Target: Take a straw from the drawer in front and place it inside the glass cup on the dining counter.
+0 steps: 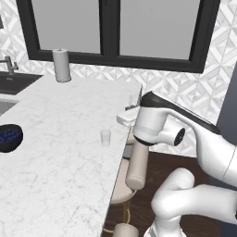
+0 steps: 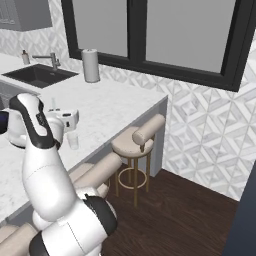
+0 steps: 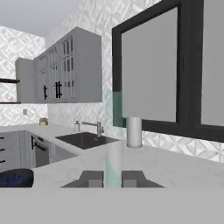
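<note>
The glass cup (image 1: 105, 137) (image 2: 73, 140), small and clear, stands on the white marble dining counter (image 1: 60, 152) (image 2: 110, 107) near its straight edge. My gripper (image 3: 113, 179) (image 1: 132, 105) (image 2: 56, 112) hovers over that edge, a little above the cup and to its right in the left base view. It is shut on the straw (image 3: 113, 131), a pale greenish translucent stick standing upright between the fingertips and faintly visible in the right base view (image 2: 53, 103). The drawer is out of view.
A white paper-towel roll (image 1: 61, 65) (image 2: 90, 65) (image 3: 134, 131) stands at the counter's far end by the black-framed window. A dark bowl (image 1: 9, 137) sits at the left, with a black sink (image 2: 37, 75) beyond. Beige padded stools (image 1: 137, 169) (image 2: 137, 140) line the counter edge below my arm.
</note>
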### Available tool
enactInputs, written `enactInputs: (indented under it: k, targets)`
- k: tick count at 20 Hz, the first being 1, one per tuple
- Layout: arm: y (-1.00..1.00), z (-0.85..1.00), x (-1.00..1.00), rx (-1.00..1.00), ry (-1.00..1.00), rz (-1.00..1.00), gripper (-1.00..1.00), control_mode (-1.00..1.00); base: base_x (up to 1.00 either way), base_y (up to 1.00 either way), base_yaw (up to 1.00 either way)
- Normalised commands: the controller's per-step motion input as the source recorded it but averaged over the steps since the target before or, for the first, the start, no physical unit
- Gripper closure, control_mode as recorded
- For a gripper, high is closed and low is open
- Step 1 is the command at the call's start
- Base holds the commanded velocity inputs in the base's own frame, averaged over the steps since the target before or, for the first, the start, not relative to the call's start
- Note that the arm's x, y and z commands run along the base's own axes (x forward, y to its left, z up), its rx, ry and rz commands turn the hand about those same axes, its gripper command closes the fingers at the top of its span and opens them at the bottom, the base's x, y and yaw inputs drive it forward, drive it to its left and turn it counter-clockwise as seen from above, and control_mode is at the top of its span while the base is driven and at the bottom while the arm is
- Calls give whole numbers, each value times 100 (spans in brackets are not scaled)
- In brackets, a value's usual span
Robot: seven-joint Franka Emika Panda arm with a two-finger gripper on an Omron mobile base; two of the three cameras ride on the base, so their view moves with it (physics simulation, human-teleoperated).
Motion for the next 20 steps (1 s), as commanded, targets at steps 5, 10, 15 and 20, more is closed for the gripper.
enactInputs:
  k: [5, 10, 15, 20]
  targets:
    - [20, -29, 9, 0, 0, 12, 100, -100, 0, 0, 0]
    - [17, -9, 30, 0, 15, 5, 100, -100, 0, 0, 0]
    - [23, -1, 39, 0, 17, 5, 100, -100, 0, 0, 0]
    - [15, -4, 45, 2, 2, 8, 100, -100, 0, 0, 0]
